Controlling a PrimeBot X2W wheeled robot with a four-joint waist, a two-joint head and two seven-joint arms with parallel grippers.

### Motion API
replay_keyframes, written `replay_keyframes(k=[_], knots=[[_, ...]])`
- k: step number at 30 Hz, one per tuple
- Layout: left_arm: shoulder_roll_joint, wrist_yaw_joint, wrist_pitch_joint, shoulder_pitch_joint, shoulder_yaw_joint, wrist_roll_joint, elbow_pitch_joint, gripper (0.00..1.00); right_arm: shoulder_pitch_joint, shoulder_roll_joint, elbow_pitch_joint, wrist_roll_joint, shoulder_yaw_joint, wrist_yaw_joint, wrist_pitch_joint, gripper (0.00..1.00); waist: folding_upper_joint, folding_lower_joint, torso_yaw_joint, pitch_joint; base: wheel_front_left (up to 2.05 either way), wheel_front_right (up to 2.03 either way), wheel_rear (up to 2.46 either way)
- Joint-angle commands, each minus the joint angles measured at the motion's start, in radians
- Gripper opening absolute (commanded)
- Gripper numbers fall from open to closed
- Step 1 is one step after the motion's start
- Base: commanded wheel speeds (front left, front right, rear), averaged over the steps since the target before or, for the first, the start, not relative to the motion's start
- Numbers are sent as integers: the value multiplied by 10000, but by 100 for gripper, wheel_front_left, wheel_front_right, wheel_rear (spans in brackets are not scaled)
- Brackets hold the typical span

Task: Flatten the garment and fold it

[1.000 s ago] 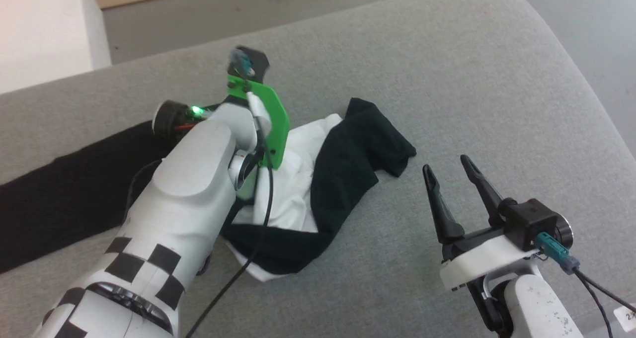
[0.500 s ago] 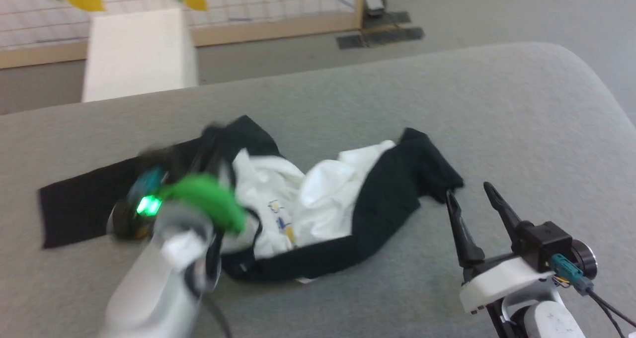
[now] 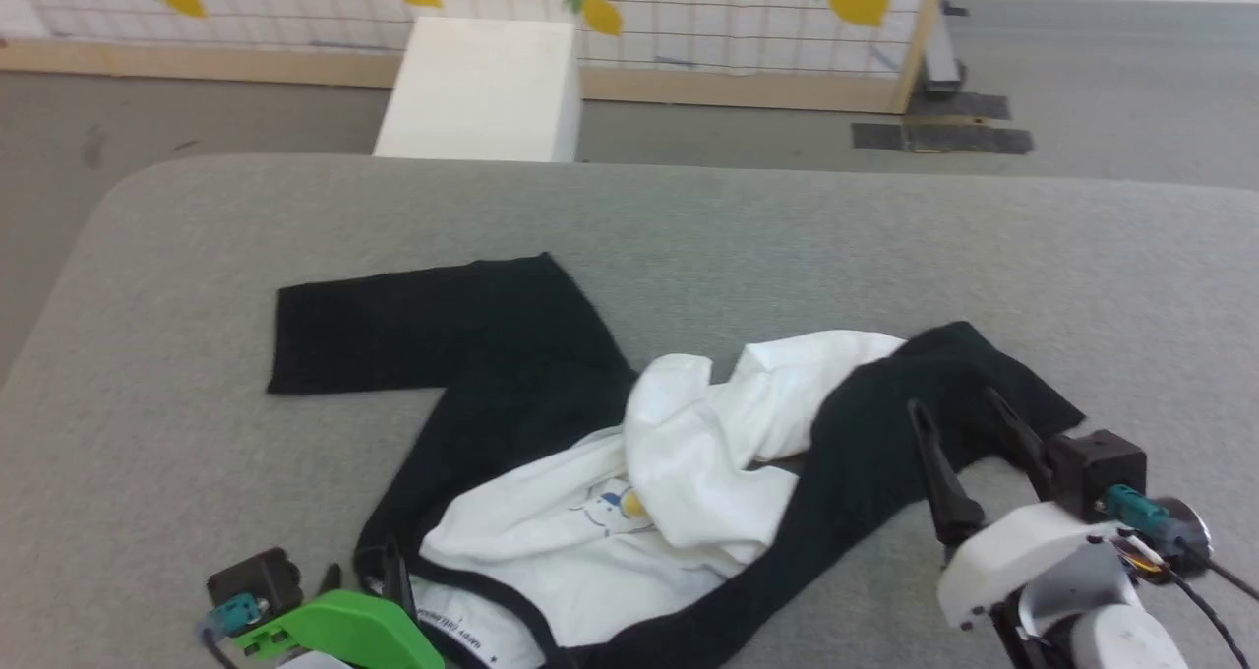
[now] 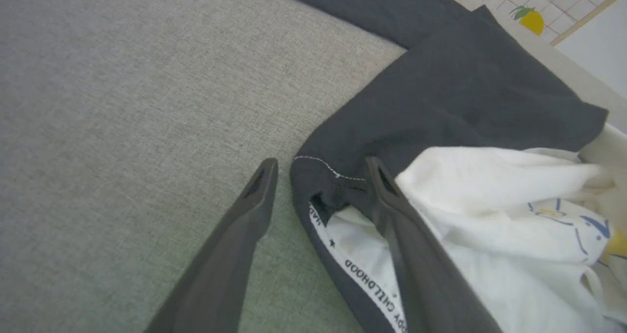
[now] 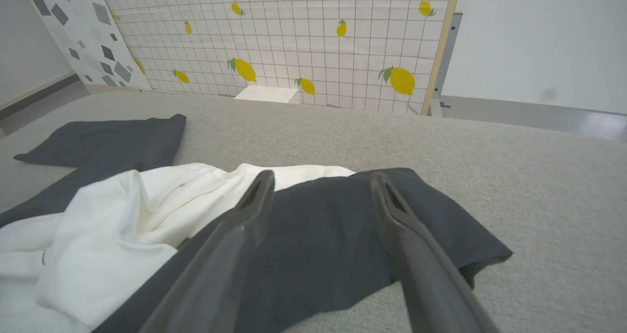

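Note:
The garment (image 3: pixel 679 453) lies crumpled on the grey padded surface (image 3: pixel 157 472), its white body bunched in folds with the small blue-and-yellow print (image 3: pixel 615 507) facing up. One black sleeve (image 3: pixel 393 320) lies flat toward the far left. The other black sleeve (image 3: pixel 875 443) curls along the right side. My left gripper (image 4: pixel 321 162) is open at the near left, its fingers straddling the black neck trim (image 4: pixel 343 269) with its white printed tape. My right gripper (image 5: pixel 323 175) is open, hovering low over the right sleeve (image 5: pixel 333 225).
The surface's rounded far edge (image 3: pixel 629 169) drops to a grey floor. Beyond it stand a white box (image 3: pixel 482 89) and a lemon-patterned grid panel (image 3: pixel 708 10) in a wooden frame. Bare grey surface stretches left, right and beyond the garment.
The head camera has swung, shifting the whole picture. My left arm has drawn back from over the garment to the near-left edge, uncovering the white body. The right gripper now overlaps the right sleeve.

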Motion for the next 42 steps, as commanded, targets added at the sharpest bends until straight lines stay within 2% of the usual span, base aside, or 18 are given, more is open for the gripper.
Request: replay_keyframes(k=[1,4,6,9,13,21,23,24,25,27,30,37,42], knots=[[-98,-72,-332,44,174,-54,-88,100,211,-1,48,112,-214,-17,262,100,0,0,448,-80,0,0,0],[-251,-322,-1695,-129,528,256,-298,100,276,-1,155,344,-645,-17,1145,100,0,0,582,-44,0,0,0],[-268,-505,-2147,-347,690,763,-418,100,255,-1,297,445,-814,-17,1731,100,0,0,670,10,0,0,0],[-297,-697,-2293,-660,791,1844,-585,100,156,-1,557,389,-954,-17,2626,100,0,0,787,109,0,0,0],[-789,-1068,-2305,-847,1174,3251,-1126,100,-116,-1,928,388,-1169,-17,3537,100,0,0,918,350,0,0,0],[-1785,-2041,-2308,-855,1922,4513,-896,100,-671,-1,1698,261,-850,-17,4998,100,0,0,965,737,0,0,0],[-1915,-2207,-2308,-818,2060,4623,-805,100,-758,-1,1751,271,-739,-17,5163,71,0,0,911,760,0,0,0],[-1967,-2278,-2308,-797,2132,4663,-744,100,-796,-1,1766,247,-671,-17,5206,24,0,0,870,752,0,0,0],[-2026,-2354,-2308,-777,2231,4715,-692,100,-824,-1,1760,224,-641,-17,5203,0,0,0,820,724,0,0,0],[-2115,-2498,-2309,-705,2425,4806,-583,100,-819,-1,1634,245,-732,-17,5053,0,0,0,690,632,0,0,0],[-2202,-2658,-2309,-620,2660,4888,-438,100,-739,-1,1228,110,-1421,-17,4427,0,0,0,482,479,0,0,0],[-2337,-3050,-2309,-513,2869,5017,-109,100,-151,-1,79,-236,-4059,-17,3453,0,0,0,-111,99,0,0,0],[-2384,-3209,-2309,-492,2895,5084,10,100,-90,-1,-176,-769,-6007,-17,3089,0,0,0,-490,-4,0,0,0]])
